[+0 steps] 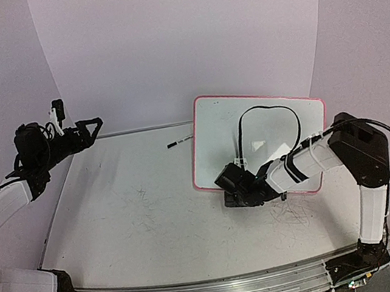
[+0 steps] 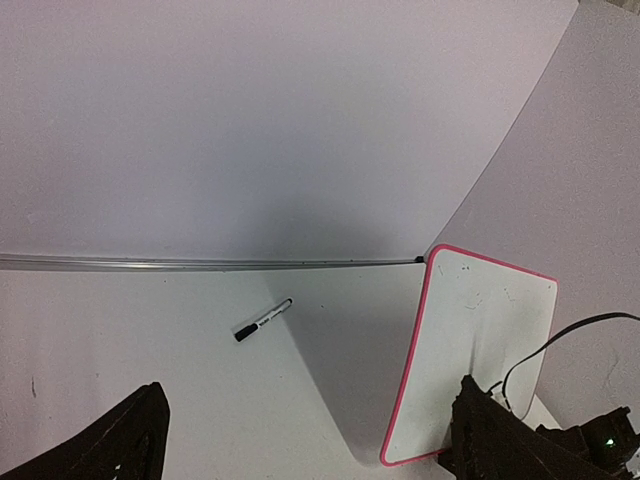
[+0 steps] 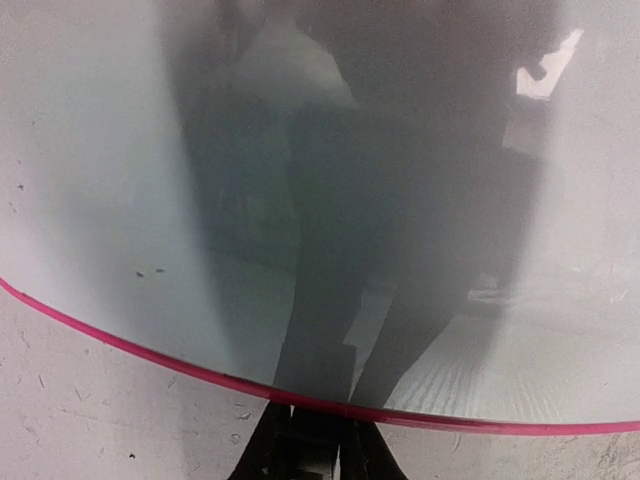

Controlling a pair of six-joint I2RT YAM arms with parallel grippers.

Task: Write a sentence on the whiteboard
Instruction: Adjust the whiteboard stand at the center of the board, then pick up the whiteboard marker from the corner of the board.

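the whiteboard (image 1: 221,123) is tilted up over the right half of the table (image 1: 132,216), turned at an angle, its pink-red rim seen all round. its face is shown white, marked only by a few small dark specks, and a reflection of the arm is cast on it in the right wrist view. the right gripper (image 3: 312,425) is placed at the board's near edge, close to the near left corner. its fingers are drawn narrow, almost together, with their tips right against the rim. whether the rim is pinched cannot be told. a black cable (image 1: 273,109) is looped above the board. the left gripper (image 1: 91,127) is held up over the far left of the table with its claw spread wide and nothing between the fingers. a black-and-white marker (image 2: 263,320) is laid on the table near the board's far left corner, apart from both grippers.
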